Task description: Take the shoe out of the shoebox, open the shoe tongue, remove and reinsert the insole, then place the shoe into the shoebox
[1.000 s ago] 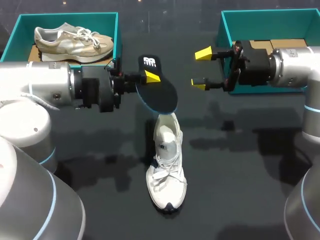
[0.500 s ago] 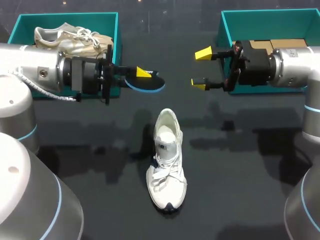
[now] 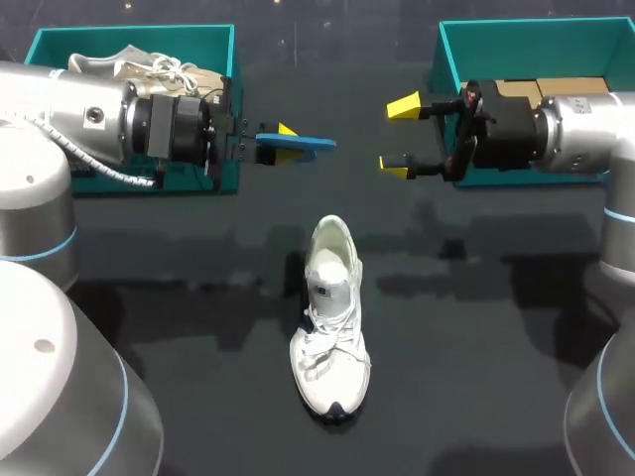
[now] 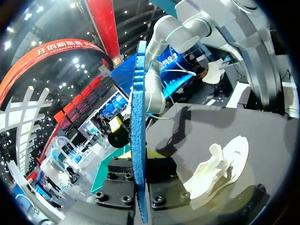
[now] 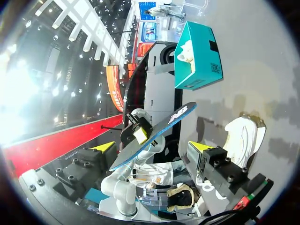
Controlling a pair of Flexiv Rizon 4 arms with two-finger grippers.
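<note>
Clamping the insole (image 3: 310, 145) on edge at upper centre, the left fingers (image 3: 287, 130) hold it clear of the shoe (image 3: 330, 317), which lies centre on the tabletop (image 3: 496, 347), probably for reinsertion. The right fingers (image 3: 403, 105) hang apart beside the shoebox (image 3: 536, 27), upper right.

The white lace-up shoe (image 3: 330, 317) stands upright on the dark bench, toe toward 6 o'clock and heel toward 12, its mouth open. The insole (image 3: 313, 145), blue-edged with a dark printed face, is off the bench at 11 o'clock from the shoe, its middle clamped in the left pincer (image 3: 281, 141). Open teal shoeboxes sit at 10 o'clock (image 3: 139, 33) and 2 o'clock (image 3: 516, 28)
</note>
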